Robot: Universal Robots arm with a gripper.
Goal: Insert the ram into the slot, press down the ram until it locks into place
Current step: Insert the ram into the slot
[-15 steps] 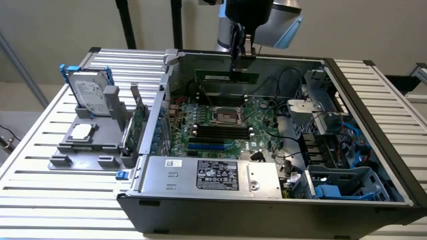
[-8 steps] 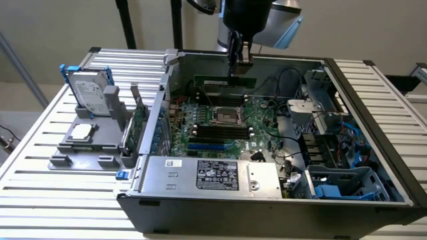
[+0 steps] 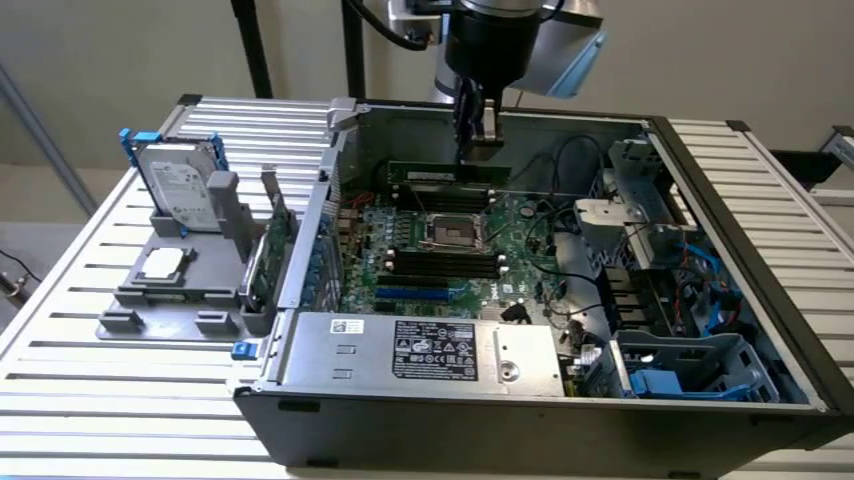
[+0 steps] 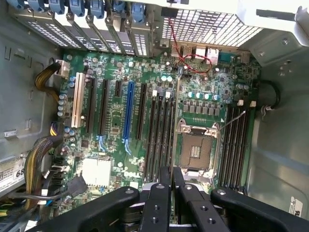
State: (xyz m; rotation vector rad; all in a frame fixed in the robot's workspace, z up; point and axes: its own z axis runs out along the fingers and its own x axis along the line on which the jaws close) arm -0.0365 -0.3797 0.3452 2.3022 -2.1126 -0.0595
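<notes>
The ram is a thin green stick hanging level inside the open computer case, above the back part of the motherboard. My gripper reaches down from above and is shut on the ram's top edge. In the wrist view the black fingers stand close together, with hardly a gap between them. Parallel black memory slots lie in front of the processor socket in the exterior view. In the wrist view, slots and more slots flank that socket. The ram hangs above the board, touching no slot.
A short blue socket lies near the front slots, and a long blue socket shows in the wrist view. The power supply lies at the case front, drive cages and cables at the exterior view's right. A grey fixture holds a hard drive and an expansion card.
</notes>
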